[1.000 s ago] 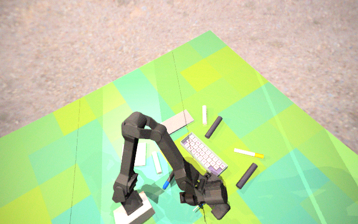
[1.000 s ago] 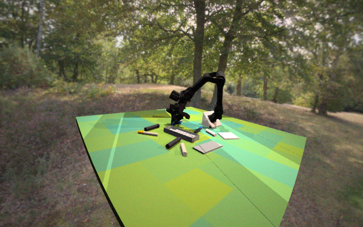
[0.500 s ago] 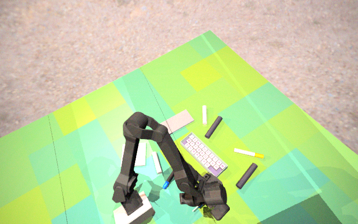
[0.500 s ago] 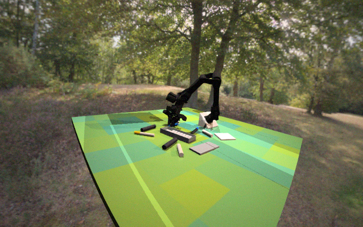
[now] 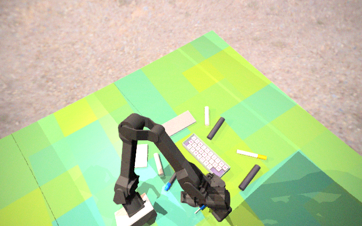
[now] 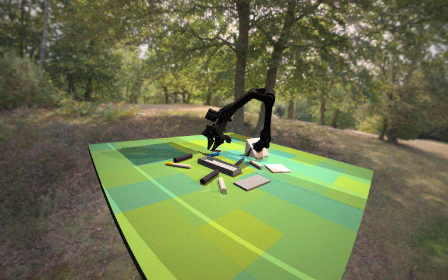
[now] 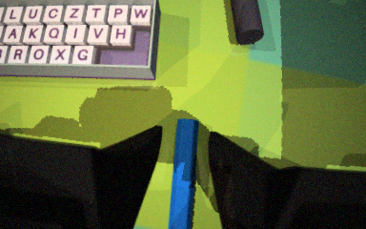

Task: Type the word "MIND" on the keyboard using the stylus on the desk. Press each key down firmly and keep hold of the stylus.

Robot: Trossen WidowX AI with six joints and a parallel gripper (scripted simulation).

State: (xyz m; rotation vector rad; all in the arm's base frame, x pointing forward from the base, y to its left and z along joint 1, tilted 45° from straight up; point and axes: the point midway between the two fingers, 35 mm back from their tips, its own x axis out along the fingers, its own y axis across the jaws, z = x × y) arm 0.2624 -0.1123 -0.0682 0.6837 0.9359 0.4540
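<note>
Between the tool's (image 5: 204, 206) (image 6: 211, 148) (image 7: 186, 130) partly parted, empty fingers: blue stylus (image 6: 214, 154) (image 7: 185, 174), lengthwise, probably so closing grips its sides. Keyboard (image 5: 227, 170) (image 6: 219, 167) (image 7: 128, 72) beyond, presumably awaiting typing.

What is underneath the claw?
Under the claw lies a blue stick on the patterned tabletop. From above, the arm covers part of the stick; a thin pale end pokes out. Anything else beneath that cover can't be seen.
</note>
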